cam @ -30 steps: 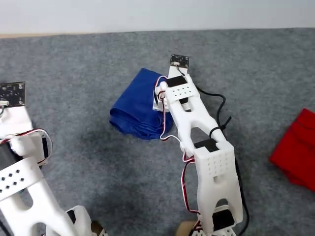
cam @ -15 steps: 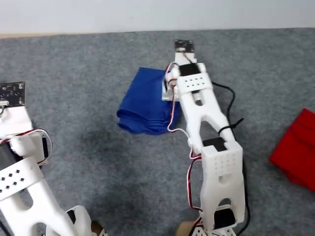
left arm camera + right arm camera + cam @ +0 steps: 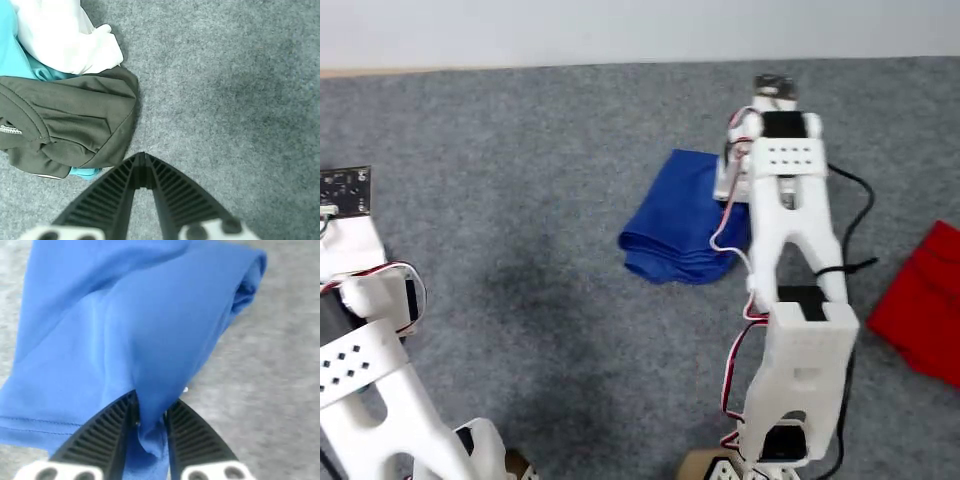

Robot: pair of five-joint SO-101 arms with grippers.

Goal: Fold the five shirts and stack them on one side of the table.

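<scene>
Grey felt, blue shirt in a pinch

Grey felt covers the table [image 3: 520, 130], and mid-right on it sits the blue shirt [image 3: 682, 222], folded into a compact packet. The right gripper [image 3: 150, 406] is clamped on one fold, with cloth squeezed up between the jaws. That edge grip is likely there so the whole packet can be dragged or lifted as one. At the right edge, well apart, lies the red shirt [image 3: 920, 305], perhaps marking the stacking side. The left gripper [image 3: 144, 161] hangs pressed together on nothing, over bare felt just beside a heap. There the dark shirt [image 3: 70, 125] lies over a teal shirt [image 3: 12, 50], with a white shirt [image 3: 65, 35] touching them. Those three look crumpled rather than folded, so plenty is left to do.
</scene>
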